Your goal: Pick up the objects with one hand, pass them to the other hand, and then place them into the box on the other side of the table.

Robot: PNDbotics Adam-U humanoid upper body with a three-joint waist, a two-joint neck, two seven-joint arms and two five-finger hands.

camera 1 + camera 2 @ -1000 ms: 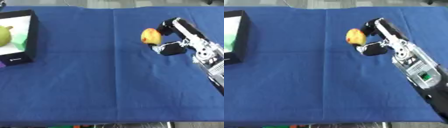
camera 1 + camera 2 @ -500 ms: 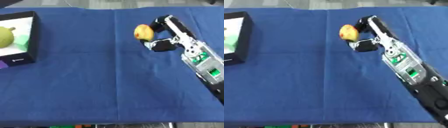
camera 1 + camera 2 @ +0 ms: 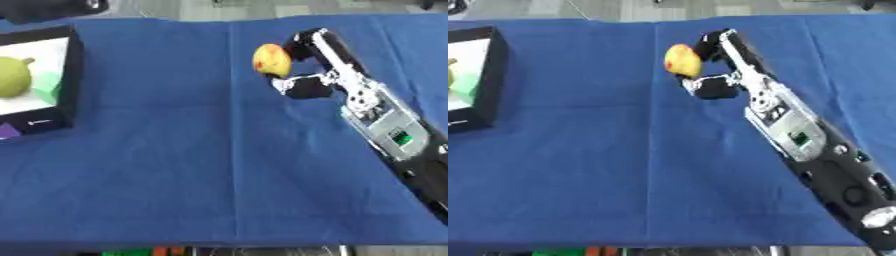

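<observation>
Up near the far side of the table, the right hand point(image 3: 308, 75) has its fingers and thumb curled around a yellow fruit point(image 3: 272, 59). A second ago the hand and fruit were further right; now they have swung left toward the middle. That looks like getting ready to pass it over. Part of the left hand shows at the top left. Far left sits the box point(image 3: 63, 95), with a green pear point(image 3: 12, 76) inside.

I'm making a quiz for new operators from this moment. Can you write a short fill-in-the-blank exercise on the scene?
1. The right hand holds a yellow and red ____.
2. The tablecloth is ____ in colour.
3. The black box sits at the table's ____ side.
4. In the box lies a ____ pear.

Missing words: fruit; blue; left; green
</observation>
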